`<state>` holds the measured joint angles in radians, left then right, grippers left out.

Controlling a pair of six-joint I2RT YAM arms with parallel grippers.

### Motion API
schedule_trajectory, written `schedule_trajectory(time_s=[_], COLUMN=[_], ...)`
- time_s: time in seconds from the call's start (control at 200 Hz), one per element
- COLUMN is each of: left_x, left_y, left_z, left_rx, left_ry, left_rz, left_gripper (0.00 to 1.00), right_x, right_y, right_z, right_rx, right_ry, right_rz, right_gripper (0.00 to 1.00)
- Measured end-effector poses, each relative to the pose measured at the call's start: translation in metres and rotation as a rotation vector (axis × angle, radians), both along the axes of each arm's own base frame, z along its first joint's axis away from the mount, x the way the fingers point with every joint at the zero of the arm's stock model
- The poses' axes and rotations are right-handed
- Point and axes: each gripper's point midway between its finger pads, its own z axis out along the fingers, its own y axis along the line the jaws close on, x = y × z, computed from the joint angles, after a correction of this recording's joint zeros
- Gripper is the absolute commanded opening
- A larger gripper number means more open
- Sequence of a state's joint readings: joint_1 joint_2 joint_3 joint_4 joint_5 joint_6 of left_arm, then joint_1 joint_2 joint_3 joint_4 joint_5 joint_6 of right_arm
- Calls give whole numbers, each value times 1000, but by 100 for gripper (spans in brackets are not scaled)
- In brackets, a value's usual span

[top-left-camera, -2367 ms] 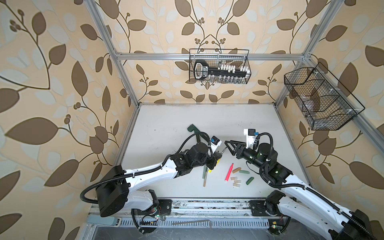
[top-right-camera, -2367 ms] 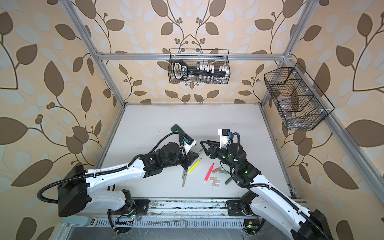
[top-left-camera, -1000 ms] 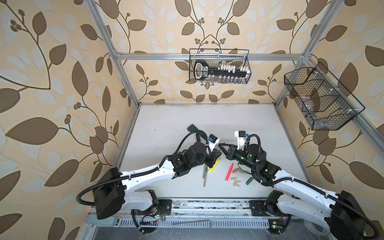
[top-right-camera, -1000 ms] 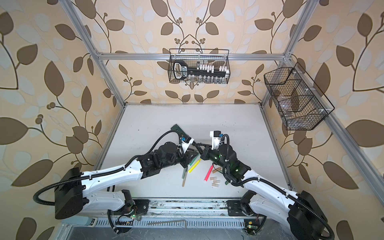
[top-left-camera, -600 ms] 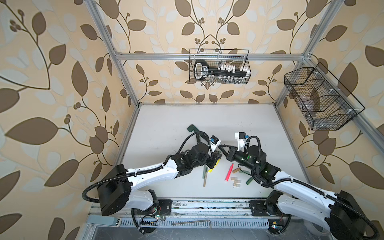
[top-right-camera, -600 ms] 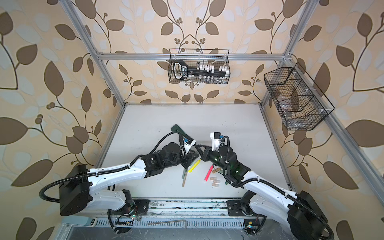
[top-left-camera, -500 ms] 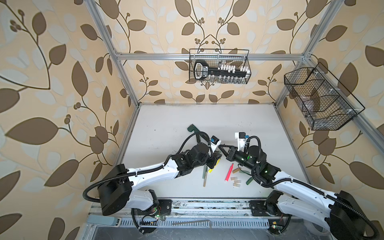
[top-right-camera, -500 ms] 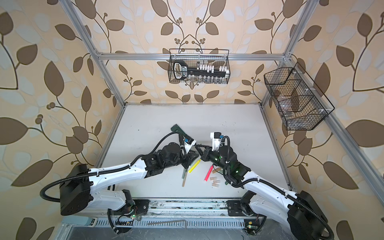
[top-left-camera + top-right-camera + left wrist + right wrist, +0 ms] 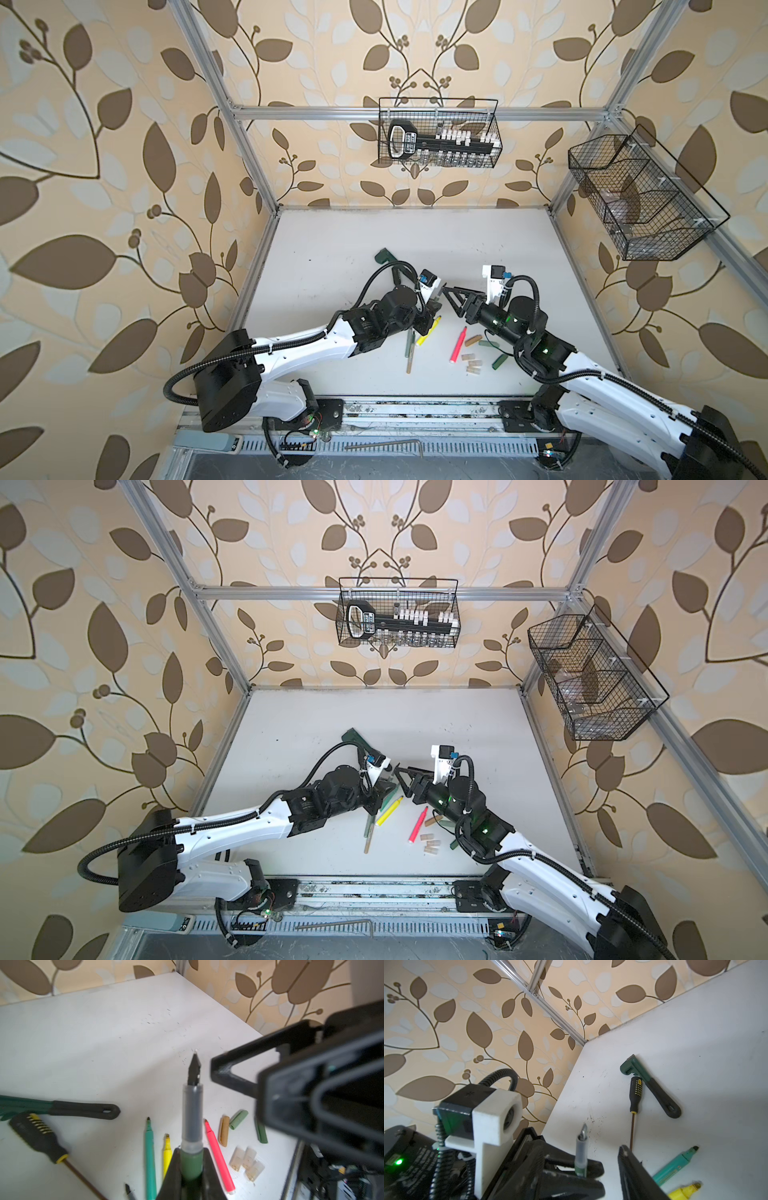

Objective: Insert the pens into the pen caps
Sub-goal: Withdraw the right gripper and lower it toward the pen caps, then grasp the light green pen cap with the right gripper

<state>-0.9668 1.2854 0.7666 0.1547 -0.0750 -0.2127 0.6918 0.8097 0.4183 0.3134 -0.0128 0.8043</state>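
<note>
My left gripper (image 9: 191,1154) is shut on a dark green pen (image 9: 192,1163), whose grey neck and black nib point up and away from the jaws. My right gripper (image 9: 604,1163) stands open right beside that pen (image 9: 581,1153), its fingers (image 9: 228,1072) apart from it. In both top views the two grippers (image 9: 434,297) (image 9: 405,783) meet over the table's middle. On the table lie a teal pen (image 9: 150,1153), a yellow pen (image 9: 166,1153) and a pink pen (image 9: 218,1155). Beside them lie a gold-brown cap (image 9: 224,1130), a grey-green cap (image 9: 238,1119), a dark green cap (image 9: 261,1132) and three beige caps (image 9: 247,1159).
A green wrench (image 9: 652,1086) and a black-handled screwdriver (image 9: 634,1095) lie behind the left arm. Two more pens (image 9: 410,353) lie near the yellow one. Wire baskets hang on the back wall (image 9: 438,133) and the right wall (image 9: 640,199).
The grippers stayed close together over the table. My left gripper shut on the dark green pen, and my right gripper, shut a moment ago, has opened off it.
</note>
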Motion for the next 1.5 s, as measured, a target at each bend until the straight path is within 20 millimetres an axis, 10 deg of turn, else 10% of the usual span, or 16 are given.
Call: schedule_trajectory(time_s=[0.38,0.54,0.825,1.18,1.499], left_x=[50,49,43,24,13], left_y=[96,118,106,74,61], left_z=[31,23,23,27,24], left_rx=[-38,-66,-102,-149,-152], left_ry=[-107,-115,-112,-84,-65], left_rz=[432,491,414,203,102], left_gripper=[0,0,0,0,0], right_x=[4,0,-54,-66,-86], right_y=[-71,-69,-45,-56,-61], right_z=[26,10,-92,-149,-162], right_rx=[-217,-276,-550,-690,-745], right_ry=[-33,95,308,417,451], right_rz=[-348,-350,-213,-232,-197], right_gripper=[56,46,44,31,34])
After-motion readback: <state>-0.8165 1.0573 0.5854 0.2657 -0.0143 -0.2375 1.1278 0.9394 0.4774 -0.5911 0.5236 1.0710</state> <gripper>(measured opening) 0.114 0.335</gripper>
